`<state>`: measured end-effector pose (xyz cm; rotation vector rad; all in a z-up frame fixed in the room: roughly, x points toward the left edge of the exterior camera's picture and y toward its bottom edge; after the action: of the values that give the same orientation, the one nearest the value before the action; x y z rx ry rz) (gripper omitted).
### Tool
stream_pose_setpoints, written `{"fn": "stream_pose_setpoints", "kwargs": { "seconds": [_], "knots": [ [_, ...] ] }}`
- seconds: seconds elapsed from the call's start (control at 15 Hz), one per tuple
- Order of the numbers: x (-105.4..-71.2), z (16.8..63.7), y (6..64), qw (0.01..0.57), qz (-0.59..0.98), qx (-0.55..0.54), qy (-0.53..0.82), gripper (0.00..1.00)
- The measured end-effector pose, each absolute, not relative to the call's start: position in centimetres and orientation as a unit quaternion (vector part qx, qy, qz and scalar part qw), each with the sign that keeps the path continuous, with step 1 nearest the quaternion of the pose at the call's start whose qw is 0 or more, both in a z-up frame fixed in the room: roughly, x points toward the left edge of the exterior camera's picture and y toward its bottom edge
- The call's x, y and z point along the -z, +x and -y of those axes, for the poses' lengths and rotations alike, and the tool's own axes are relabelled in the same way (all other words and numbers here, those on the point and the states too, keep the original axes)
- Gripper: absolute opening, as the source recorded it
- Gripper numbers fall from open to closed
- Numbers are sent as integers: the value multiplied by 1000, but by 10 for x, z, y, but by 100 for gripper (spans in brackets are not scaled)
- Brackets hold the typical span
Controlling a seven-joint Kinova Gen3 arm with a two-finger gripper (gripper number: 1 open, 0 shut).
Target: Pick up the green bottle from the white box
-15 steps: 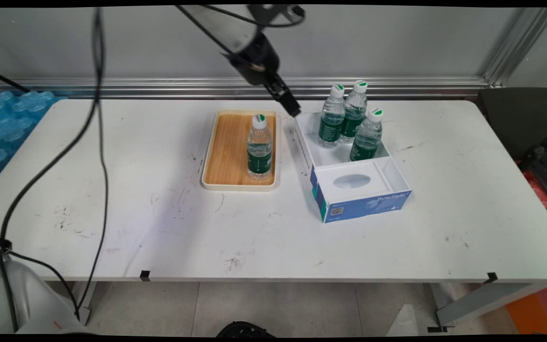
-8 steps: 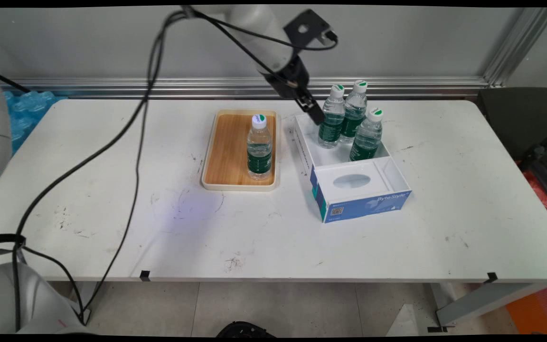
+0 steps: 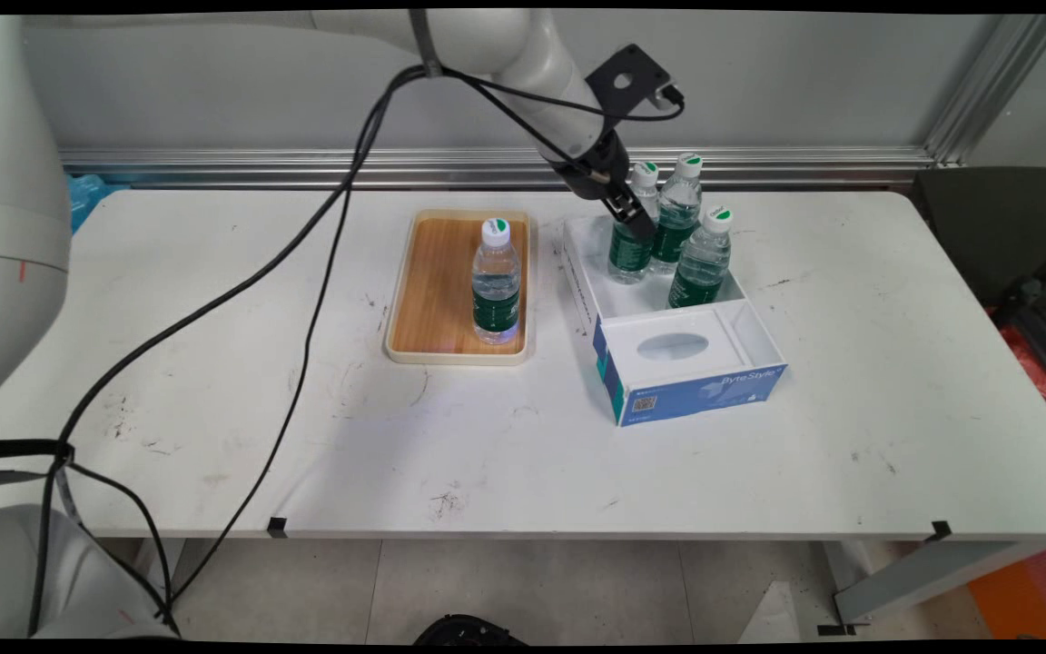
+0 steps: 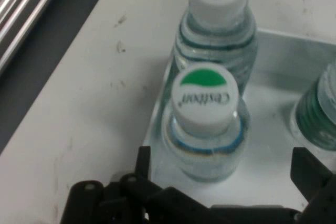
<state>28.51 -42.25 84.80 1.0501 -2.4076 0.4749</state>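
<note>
My gripper (image 3: 634,221) is open and tilted down over the back of a white and blue box (image 3: 668,350). Three water bottles with green labels stand in the box. The left bottle (image 3: 623,254) is right at my fingers. In the hand view its white and green cap (image 4: 203,98) sits between my two fingertips (image 4: 143,156), with the gripper (image 4: 222,155) straddling it and not touching. A second bottle (image 4: 218,35) stands just beyond it, and a third (image 4: 317,108) shows at the right edge.
A wooden tray (image 3: 437,291) left of the box holds one more upright bottle (image 3: 496,282). Black cables (image 3: 305,300) hang from the arm across the table's left half. The box's front part has a white insert with an oval hole (image 3: 673,345).
The gripper has travelled right and down, from above the gap between tray and box to the left bottle in the box. The bottles have not moved.
</note>
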Motion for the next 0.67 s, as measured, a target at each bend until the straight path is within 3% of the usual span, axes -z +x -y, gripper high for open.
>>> {"fn": "stream_pose_setpoints", "kwargs": {
  "seconds": [0.53, 0.6, 0.67],
  "knots": [
    [-830, 442, 274, 242, 873, -184, 382, 100],
    [-829, 443, 273, 243, 872, -184, 383, 0],
    [-828, 444, 273, 244, 872, -185, 383, 0]
  ]
}}
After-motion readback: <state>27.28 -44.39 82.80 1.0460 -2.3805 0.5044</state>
